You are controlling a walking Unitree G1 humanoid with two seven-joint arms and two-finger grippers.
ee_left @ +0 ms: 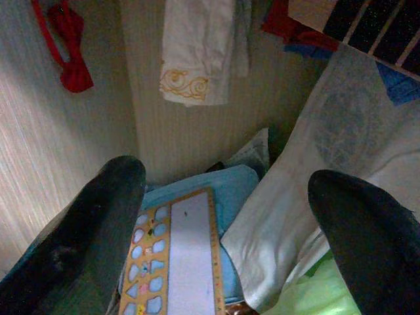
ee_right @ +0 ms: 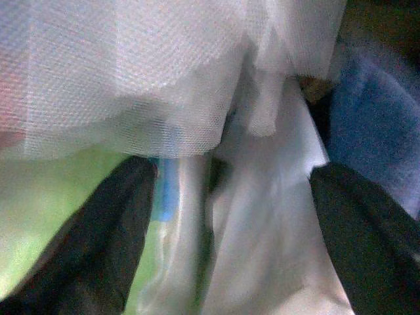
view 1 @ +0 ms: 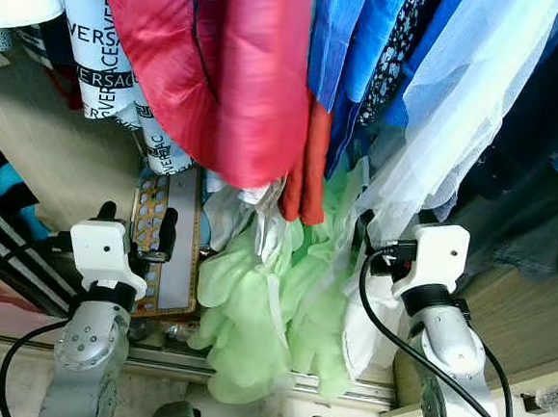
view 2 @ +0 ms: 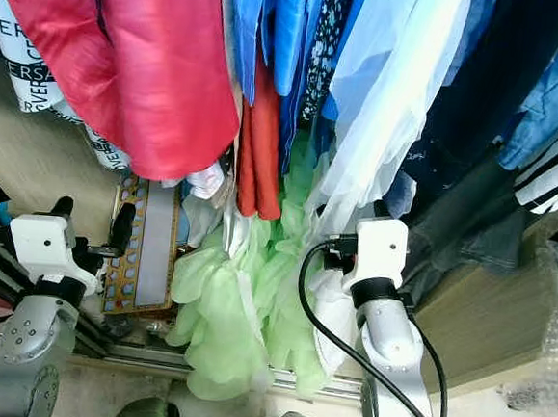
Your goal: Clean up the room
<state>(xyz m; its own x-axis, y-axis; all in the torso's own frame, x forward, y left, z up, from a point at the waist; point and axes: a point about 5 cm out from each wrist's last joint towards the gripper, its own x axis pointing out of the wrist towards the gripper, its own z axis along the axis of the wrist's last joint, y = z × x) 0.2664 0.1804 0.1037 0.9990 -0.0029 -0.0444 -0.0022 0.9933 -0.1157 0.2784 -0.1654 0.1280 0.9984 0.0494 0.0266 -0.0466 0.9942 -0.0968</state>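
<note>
Right gripper (ee_right: 223,243) spread wide, empty, pushed into the white tulle (ee_right: 131,72), with white cloth (ee_right: 262,236) between its fingers. Left gripper (ee_left: 226,243) equally wide, above the board (ee_left: 177,262). Green garment (view 1: 251,313) lies between both. Risk: closing now could snag hanging tulle and drag it down.

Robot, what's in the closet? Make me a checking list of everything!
Surface: closet floor behind a metal door track.
Job's things: green ruffled garment heaped down to the floor; white cloth.
Clutter: yellow board with blue shapes.
Grippers: left gripper open over the board; right gripper open among white cloth.
Cables: black cable along the right arm.
Surroundings: hanging red jacket, blue shirts, white netting.
</note>
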